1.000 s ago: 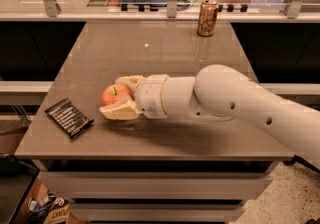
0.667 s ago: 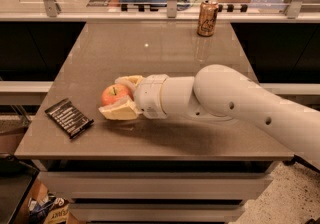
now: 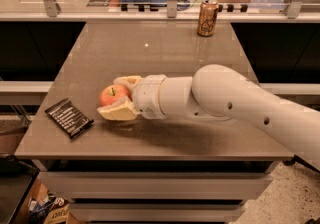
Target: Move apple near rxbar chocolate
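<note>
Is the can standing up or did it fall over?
Standing up: the can sits tall at the back, top up. The gripper is nearer the front, open around the apple.

The single arm (image 3: 250,103) comes in from the right of the apple (image 3: 108,93), its thick white forearm lying low and almost level. The white wrist (image 3: 150,97) sits just right of the apple. The gripper (image 3: 111,97) is at the apple itself, its cream jaws open around it, one at the far side and one at the near side, tips pointing left.
</note>
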`<state>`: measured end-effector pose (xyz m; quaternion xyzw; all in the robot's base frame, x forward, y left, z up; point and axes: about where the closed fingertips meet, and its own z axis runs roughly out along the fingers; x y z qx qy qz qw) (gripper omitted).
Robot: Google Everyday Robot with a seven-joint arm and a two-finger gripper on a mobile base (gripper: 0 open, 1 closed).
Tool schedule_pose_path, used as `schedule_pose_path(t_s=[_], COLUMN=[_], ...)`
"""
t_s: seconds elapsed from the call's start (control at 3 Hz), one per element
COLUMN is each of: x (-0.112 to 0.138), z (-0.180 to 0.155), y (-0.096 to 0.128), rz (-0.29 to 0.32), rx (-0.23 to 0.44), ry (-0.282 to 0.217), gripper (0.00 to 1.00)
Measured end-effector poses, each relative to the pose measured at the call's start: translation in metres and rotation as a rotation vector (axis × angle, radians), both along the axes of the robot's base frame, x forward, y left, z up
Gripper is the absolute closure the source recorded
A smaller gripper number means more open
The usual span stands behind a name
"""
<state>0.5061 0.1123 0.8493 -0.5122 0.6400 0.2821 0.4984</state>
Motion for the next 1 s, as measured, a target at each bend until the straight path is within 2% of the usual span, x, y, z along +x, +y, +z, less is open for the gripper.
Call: schedule_pose_path(t_s=[0.33, 0.67, 1.0], x=[-0.0009, -0.0019, -0.0019], z=[0.0005, 0.001, 0.001], y=[0.0016, 0.0033, 0.0033], rz=[0.003, 0.006, 0.006], rx=[-0.001, -0.002, -0.002], ry=[-0.001, -0.002, -0.002], gripper=[0.13, 0.0, 0.0])
